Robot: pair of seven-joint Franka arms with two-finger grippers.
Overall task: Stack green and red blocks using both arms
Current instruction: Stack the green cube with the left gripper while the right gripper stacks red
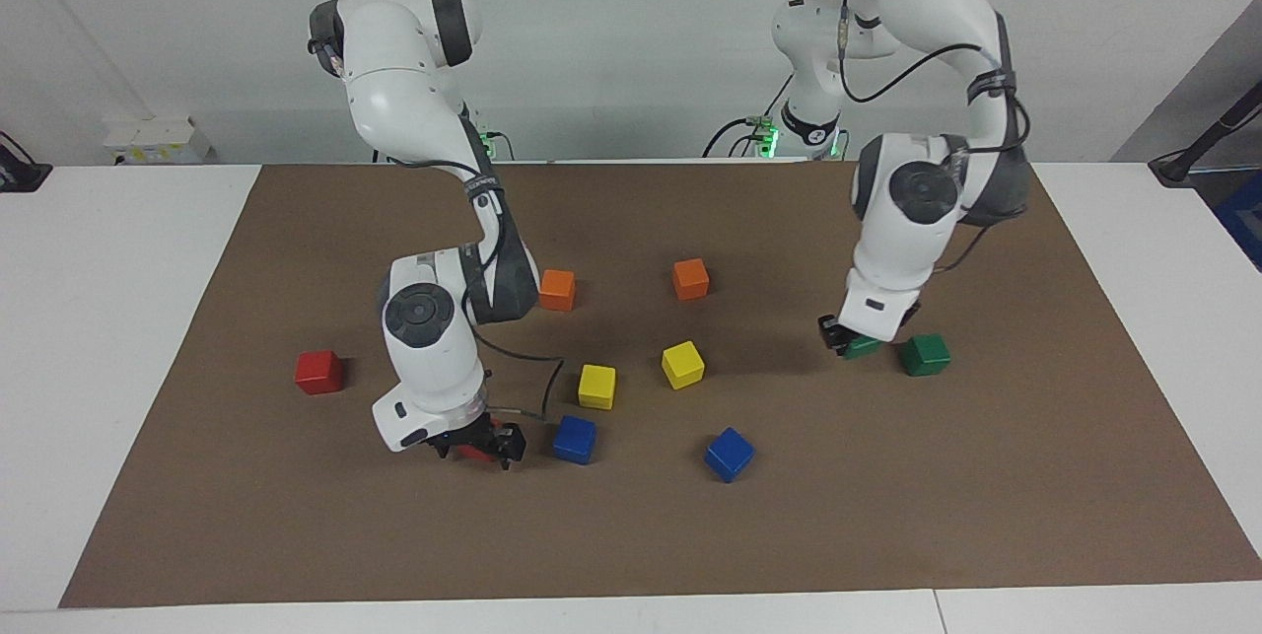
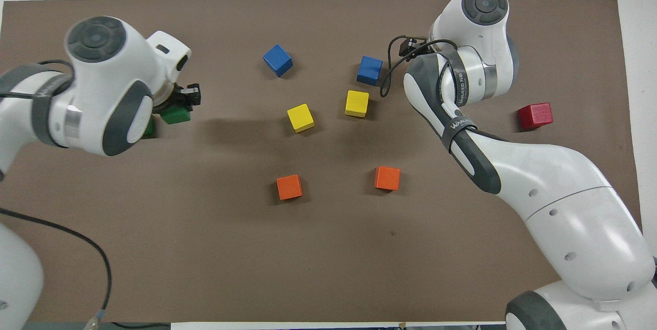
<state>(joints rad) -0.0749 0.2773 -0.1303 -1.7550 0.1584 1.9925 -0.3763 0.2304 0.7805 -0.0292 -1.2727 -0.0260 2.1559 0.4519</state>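
My right gripper [image 1: 475, 445] is low over the mat beside a blue cube, open over a red block [image 1: 476, 455] of which only a sliver shows. In the overhead view the arm's wrist hides both. The other red block [image 1: 318, 372] [image 2: 535, 115] lies on the mat toward the right arm's end. My left gripper [image 1: 854, 345] is shut on a green block [image 1: 866, 349], held just above the mat [image 2: 176, 115]. The second green block [image 1: 925, 355] sits on the mat right beside it, mostly hidden under the left arm in the overhead view [image 2: 149, 129].
A brown mat [image 1: 887, 535] covers the table. In its middle lie two orange cubes [image 1: 557, 290] [image 1: 690, 279], two yellow cubes [image 1: 596, 387] [image 1: 682, 365] and two blue cubes [image 1: 574, 439] [image 1: 729, 454]. One blue cube is close beside my right gripper.
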